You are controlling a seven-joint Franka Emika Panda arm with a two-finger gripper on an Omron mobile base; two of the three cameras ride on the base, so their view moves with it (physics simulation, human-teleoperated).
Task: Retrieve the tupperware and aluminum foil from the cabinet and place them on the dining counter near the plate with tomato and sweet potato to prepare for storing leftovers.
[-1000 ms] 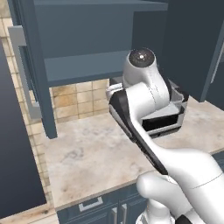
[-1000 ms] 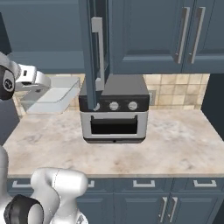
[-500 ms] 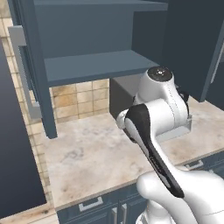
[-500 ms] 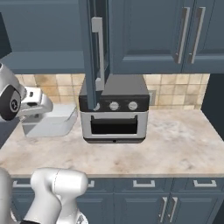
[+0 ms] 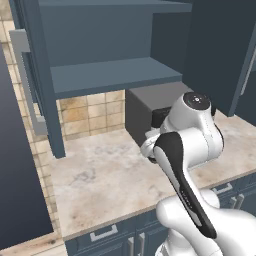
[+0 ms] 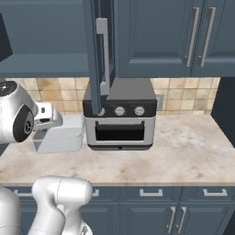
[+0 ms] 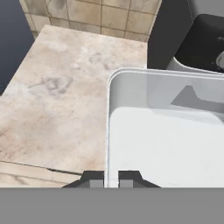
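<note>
White arm folded at the elbow, claw (image 7: 111, 178) nearly closed, fingertips (image 7: 94, 179) pinching a thin rim.

base cams flank arm, hand cam close on counter (image 7: 57, 100)

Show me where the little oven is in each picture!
Left base view: the oven is right of the middle, under the cabinet shelf, partly behind the arm.
Right base view: the oven is in the middle, on the counter.
Hand view: the oven is at the top right, past the tupperware.
Shared landmark: the tile wall beside the oven.
</note>
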